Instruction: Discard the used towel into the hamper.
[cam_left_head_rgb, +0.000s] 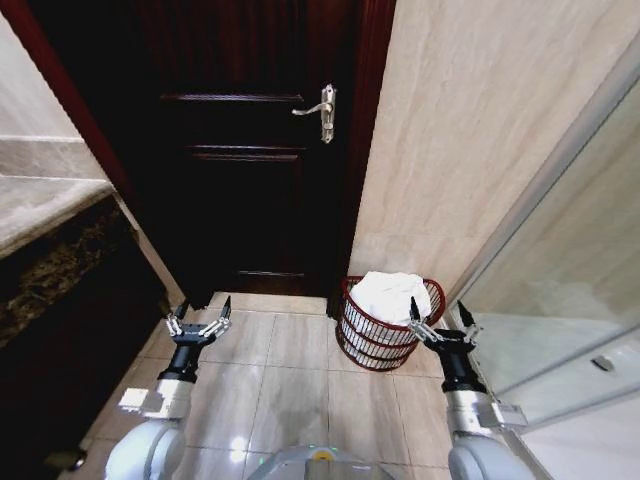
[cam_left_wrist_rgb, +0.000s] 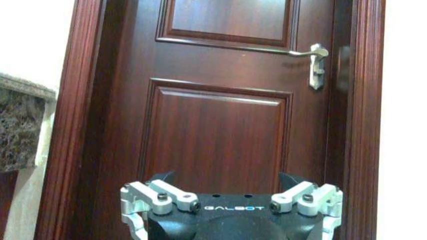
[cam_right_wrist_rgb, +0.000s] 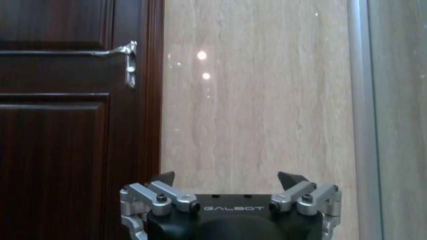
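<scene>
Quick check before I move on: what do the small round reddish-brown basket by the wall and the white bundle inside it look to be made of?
The small round reddish-brown basket looks like coated wire or thin rod: open horizontal bands with gaps, under a smooth rim. Metal or plastic is unclear. The white bundle looks like soft cloth, probably towelling: matte, rumpled, heaped above the rim. The right gripper sits beside the basket, open and empty.

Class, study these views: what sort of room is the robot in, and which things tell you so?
Probably a bathroom: a glass shower screen on the right, polished stone wall tiles, a stone counter on the left, and a hamper holding a white towel beside the door.
</scene>
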